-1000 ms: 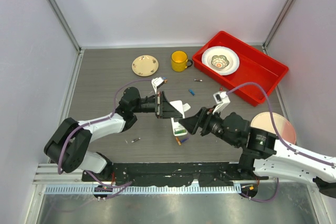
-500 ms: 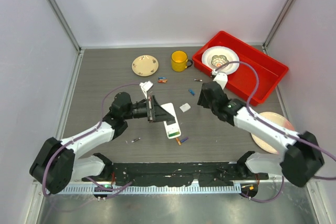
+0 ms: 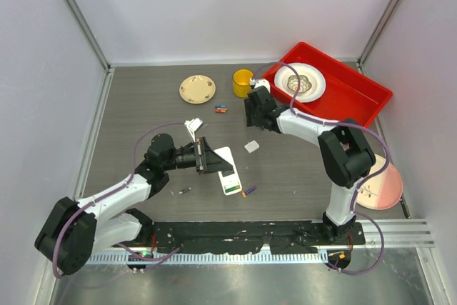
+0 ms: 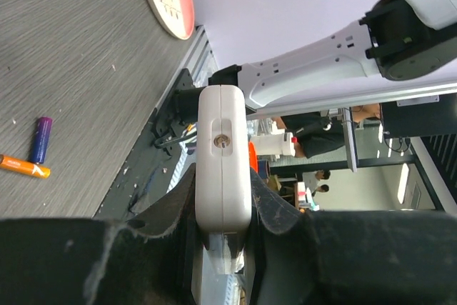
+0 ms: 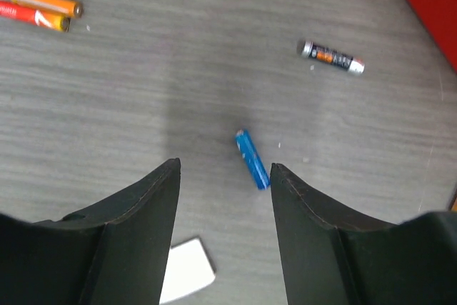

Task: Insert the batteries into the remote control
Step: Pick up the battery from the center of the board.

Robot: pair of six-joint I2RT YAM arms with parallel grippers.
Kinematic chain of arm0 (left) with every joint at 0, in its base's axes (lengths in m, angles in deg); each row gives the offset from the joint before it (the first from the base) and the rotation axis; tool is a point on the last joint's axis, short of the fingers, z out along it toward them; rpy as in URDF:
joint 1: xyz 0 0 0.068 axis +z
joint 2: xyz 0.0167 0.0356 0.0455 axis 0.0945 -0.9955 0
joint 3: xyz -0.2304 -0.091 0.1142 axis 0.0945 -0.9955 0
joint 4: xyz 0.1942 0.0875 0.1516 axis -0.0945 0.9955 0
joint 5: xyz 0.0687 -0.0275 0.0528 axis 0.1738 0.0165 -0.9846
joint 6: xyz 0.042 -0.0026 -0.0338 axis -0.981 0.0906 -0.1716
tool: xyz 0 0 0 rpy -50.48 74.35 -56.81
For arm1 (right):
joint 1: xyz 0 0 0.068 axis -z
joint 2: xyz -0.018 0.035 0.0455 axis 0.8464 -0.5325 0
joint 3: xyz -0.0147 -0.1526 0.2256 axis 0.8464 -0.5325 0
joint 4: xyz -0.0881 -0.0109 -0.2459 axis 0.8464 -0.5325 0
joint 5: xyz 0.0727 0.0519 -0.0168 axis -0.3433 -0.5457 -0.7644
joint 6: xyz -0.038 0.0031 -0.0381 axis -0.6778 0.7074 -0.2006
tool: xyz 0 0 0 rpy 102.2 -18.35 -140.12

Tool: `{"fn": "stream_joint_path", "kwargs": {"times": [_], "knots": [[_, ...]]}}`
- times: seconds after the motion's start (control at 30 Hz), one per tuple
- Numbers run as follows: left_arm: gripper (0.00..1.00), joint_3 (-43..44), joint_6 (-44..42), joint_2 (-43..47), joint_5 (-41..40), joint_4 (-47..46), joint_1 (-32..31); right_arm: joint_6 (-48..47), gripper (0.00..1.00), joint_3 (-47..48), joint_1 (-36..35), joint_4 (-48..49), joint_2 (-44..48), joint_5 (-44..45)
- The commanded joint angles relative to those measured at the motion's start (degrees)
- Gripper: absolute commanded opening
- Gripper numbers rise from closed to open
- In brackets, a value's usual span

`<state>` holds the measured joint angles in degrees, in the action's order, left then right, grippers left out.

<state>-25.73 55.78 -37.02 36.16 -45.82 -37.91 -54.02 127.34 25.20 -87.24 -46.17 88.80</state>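
White plastic remote control (image 4: 223, 155) is clamped between left fingers (image 4: 166, 211); right fingers (image 5: 136, 226) gape over a blue cylindrical battery (image 5: 252, 159).

The grey table (image 3: 143, 119) carries a red tray (image 3: 350, 101), yellow mug (image 3: 243, 82), floral saucer (image 3: 197, 88), pink plate (image 3: 389, 187) (right edge) and scattered batteries (image 3: 221, 109).

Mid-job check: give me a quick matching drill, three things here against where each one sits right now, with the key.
1. remote control
2. blue battery
3. white dish

A. in the red tray
B. gripped in the left pincer
C. lying on the table, beneath the open right pincer

Pairs: 1-B, 2-C, 3-A
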Motion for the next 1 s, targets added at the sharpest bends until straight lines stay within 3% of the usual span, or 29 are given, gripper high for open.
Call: {"fn": "stream_joint_path", "kwargs": {"times": [0.0,0.37,0.8,0.97], "knots": [[0.00,1.1,-1.4,3.0,0.7,0.0,0.3,-5.1,0.58,5.7,1.1,0.3,-3.6,0.7],[0.00,4.2,-6.5,4.5,3.2,7.2,1.0,-6.4,0.51,7.1,1.2,0.5,-9.2,2.9],[0.00,4.4,-6.2,3.2,3.7,6.2,1.1,-4.0,0.36,0.8,1.4,0.9,-6.3,2.8],[0.00,4.4,-6.0,2.9,3.8,5.7,1.1,-2.5,0.35,0.2,1.4,-0.3,-6.3,3.4]]}}
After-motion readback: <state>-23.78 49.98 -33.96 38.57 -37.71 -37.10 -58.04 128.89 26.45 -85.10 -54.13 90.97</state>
